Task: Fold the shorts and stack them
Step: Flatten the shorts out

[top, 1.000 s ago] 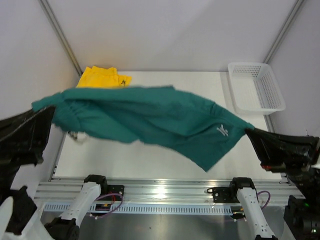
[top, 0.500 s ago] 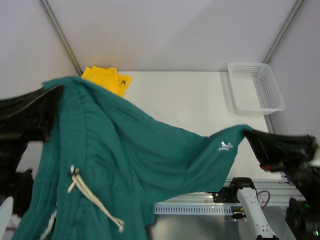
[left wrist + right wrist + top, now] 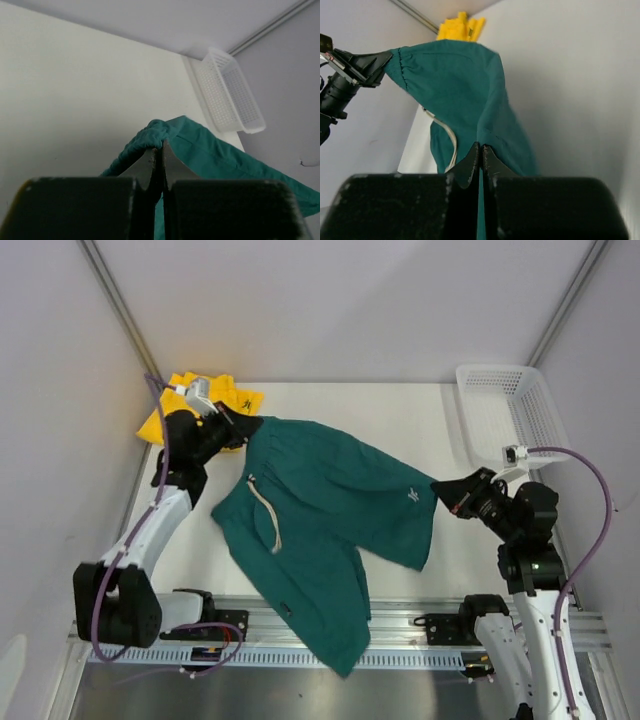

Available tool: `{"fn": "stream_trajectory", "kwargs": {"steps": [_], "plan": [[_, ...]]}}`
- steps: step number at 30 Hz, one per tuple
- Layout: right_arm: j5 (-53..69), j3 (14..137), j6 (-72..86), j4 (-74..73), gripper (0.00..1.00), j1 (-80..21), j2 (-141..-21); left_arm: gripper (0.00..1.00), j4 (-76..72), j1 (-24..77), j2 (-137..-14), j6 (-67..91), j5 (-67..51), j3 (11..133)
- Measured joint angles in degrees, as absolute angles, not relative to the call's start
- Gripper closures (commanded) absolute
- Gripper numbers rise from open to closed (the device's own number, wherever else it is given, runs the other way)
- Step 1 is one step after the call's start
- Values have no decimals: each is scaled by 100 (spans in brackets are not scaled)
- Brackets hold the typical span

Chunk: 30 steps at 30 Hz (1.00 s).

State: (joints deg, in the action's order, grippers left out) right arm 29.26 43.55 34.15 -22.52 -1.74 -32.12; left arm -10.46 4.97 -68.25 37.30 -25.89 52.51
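Two pairs of shorts are showing. One teal pair (image 3: pixel 320 500) is stretching between the grippers, and one yellow pair (image 3: pixel 176 388) is lying just behind the left gripper (image 3: pixel 242 424). Two arms are working, so two grippers, the right gripper (image 3: pixel 438 487) making the second; both are pinching teal cloth. One white mesh basket (image 3: pixel 520 455) is sitting beyond the right gripper. One table (image 3: pixel 380 410) is carrying the yellow pair and the basket. One pale drawcord (image 3: pixel 265 512) is trailing from the teal pair.
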Motion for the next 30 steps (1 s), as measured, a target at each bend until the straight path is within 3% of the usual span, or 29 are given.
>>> {"fn": "stream_trajectory", "kwargs": {"steps": [7, 22, 24, 25, 27, 28, 29, 30], "plan": [[2768, 3479, 3494, -869, 100, 106, -4392, 100, -2412, 1048, -8444, 3385, -1833, 5321], [2294, 3527, 3518, 1435, 100, 821, -6973, 100, -3616, 1396, -11858, 3245, -1461, 8302], [2224, 3647, 3557, 1623, 100, 923, -7391, 88, -3760, 1426, -12355, 3258, -1404, 8903], [2187, 3701, 3592, 1732, 100, 961, -7594, 75, -3804, 1439, -12619, 3271, -1374, 9214], [2084, 3846, 3686, 1929, 71, 1009, -8018, 12, -3809, 1459, -13159, 3317, -1284, 9894], [2021, 3944, 3730, 1966, 58, 1026, -8224, 1, -3730, 1463, -13362, 3367, -1223, 10162], [1962, 4069, 3760, 1979, 42, 1035, -8407, 1, -3592, 1466, -13555, 3415, -1168, 10455], [1892, 4200, 3778, 1981, 38, 1035, -8565, 1, -3476, 1468, -13697, 3413, -1098, 10685]]}}
